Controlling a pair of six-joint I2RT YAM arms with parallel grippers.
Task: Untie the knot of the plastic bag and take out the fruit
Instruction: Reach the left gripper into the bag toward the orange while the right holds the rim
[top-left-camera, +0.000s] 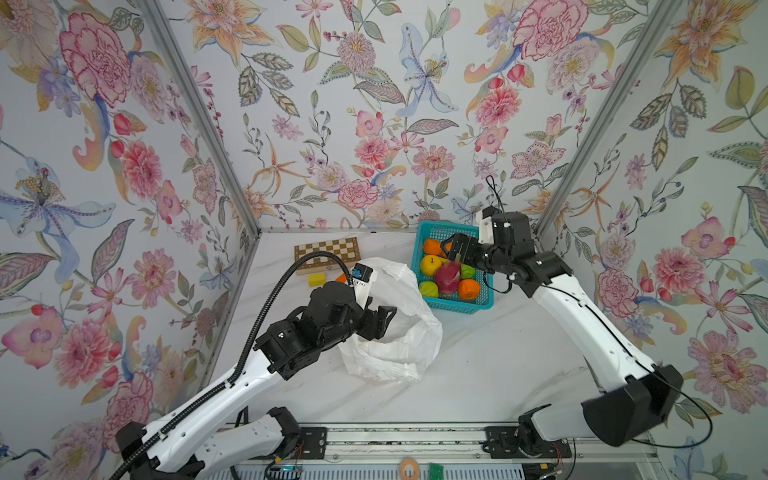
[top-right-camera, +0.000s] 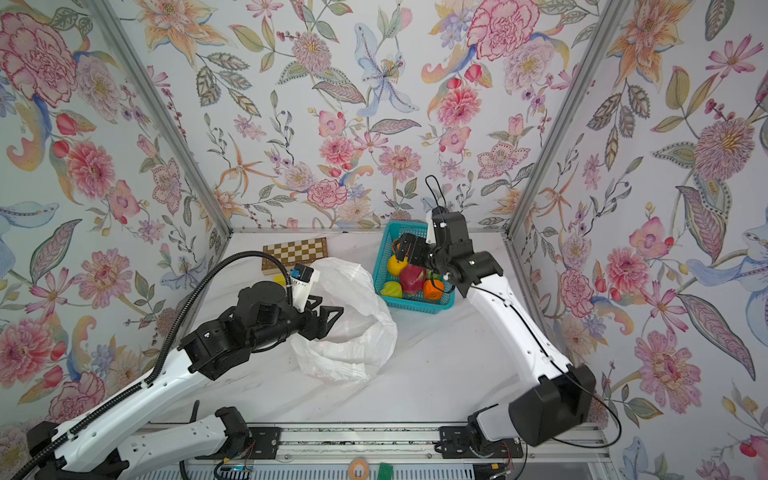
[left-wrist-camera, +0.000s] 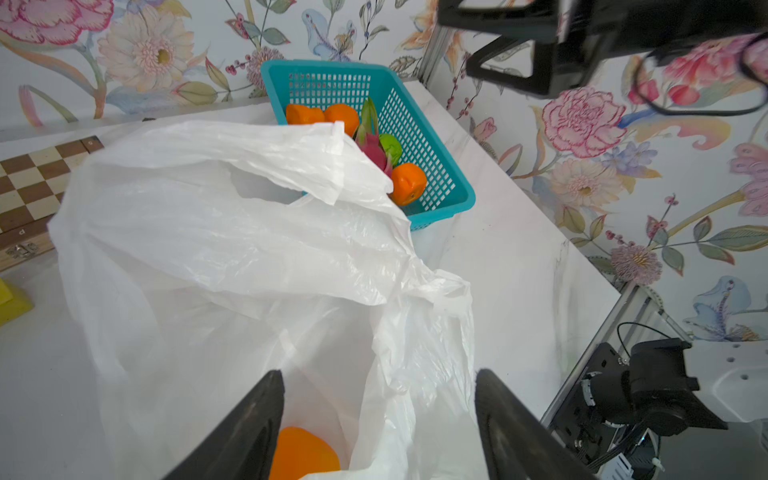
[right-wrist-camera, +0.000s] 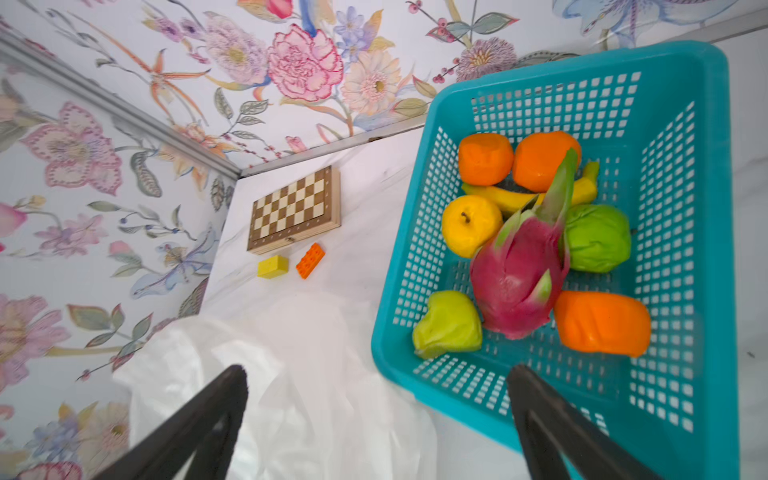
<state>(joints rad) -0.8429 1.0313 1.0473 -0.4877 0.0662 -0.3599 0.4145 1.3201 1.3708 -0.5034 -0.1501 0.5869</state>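
1. In both top views the thin, translucent white plastic bag (top-left-camera: 399, 332) (top-right-camera: 353, 332) lies slumped near the middle of the white marble worktop (top-left-camera: 498, 374). Its mouth gapes and no knot shows. The teal mesh basket (top-left-camera: 457, 309) sits just beside it at 1 o'clock. It holds most of the fruit, among them the pink-red dragon fruit (top-left-camera: 448, 277).
2. In the same views the left arm reaches in from 7 o'clock, wrist bent, so the left end effector (top-left-camera: 380, 322) hovers over the bag's mouth. The right arm comes from 5 o'clock and hangs the right end effector (top-left-camera: 453, 249) over the basket.
3. In the left wrist view the left end effector (left-wrist-camera: 378, 374) has its jaws apart, clamped on nothing. A rounded orange fruit (left-wrist-camera: 303, 453) lies inside the bag well beneath them. It looks light, smooth and firm, so I judge a grip across its widest part best. The film is soft and slippery and may get pinched or dragged along.
4. In the right wrist view the right end effector (right-wrist-camera: 378, 370) is spread wide and empty, partly above the basket's rim and partly above the bag.
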